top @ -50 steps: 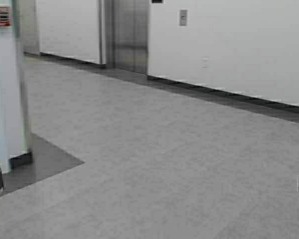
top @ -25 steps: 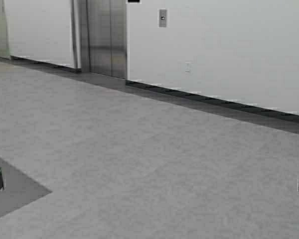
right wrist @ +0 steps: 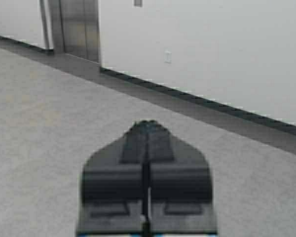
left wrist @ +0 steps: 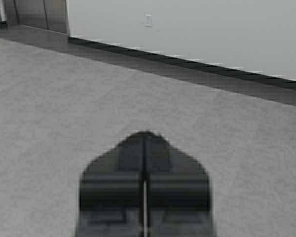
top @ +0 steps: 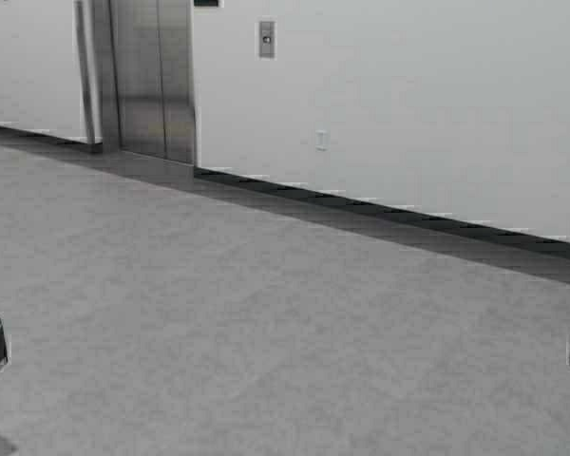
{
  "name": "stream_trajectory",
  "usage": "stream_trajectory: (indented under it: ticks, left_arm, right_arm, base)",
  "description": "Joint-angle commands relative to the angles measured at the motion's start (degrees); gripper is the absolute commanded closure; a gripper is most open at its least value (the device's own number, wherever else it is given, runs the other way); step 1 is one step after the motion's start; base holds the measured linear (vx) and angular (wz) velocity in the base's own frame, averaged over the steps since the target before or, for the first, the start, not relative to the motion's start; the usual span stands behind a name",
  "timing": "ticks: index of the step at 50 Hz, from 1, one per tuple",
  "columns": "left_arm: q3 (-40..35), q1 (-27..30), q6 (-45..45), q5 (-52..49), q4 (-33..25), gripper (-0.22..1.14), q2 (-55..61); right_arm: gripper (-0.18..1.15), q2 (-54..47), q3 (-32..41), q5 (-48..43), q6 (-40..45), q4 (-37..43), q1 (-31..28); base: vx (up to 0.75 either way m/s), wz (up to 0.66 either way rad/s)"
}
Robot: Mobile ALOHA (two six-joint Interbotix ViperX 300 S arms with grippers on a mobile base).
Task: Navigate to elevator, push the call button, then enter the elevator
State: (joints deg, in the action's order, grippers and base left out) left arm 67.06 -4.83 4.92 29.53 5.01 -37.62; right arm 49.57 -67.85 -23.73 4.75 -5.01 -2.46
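Grey speckled hallway floor (top: 266, 313) runs up to a white wall (top: 437, 104) with a dark baseboard (top: 380, 211). Far left: elevator (top: 152, 76), steel doors shut at the centre seam. Just right of its frame: call button (top: 266, 39) plate, high on the wall; lower and further right, a small white wall plate (top: 321, 140). Step in hand looks like navigation, both targets well off. Next move calls for driving forward-left until the button is in arm's reach. Left gripper (left wrist: 144, 143) fingers pressed together, holding nothing, above bare floor. Right gripper (right wrist: 146, 129) likewise closed and empty.
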Motion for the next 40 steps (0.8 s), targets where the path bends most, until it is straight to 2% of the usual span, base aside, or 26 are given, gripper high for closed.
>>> stream_trajectory:
  ticks: [1,40]
  left_arm:
    - [-0.79,0.09,0.18,0.44,-0.09,0.89,1.14]
    - [-1.05,0.09,0.44,0.44,0.0,0.89,0.62]
  right_arm:
    - [0.92,-0.7,1.32,-0.62,0.0,-0.09,-0.09]
    - [0.92,1.32,0.79,-0.62,-0.09,-0.09,-0.09]
  base:
    - [0.77,0.03]
    - [0.78,0.04]
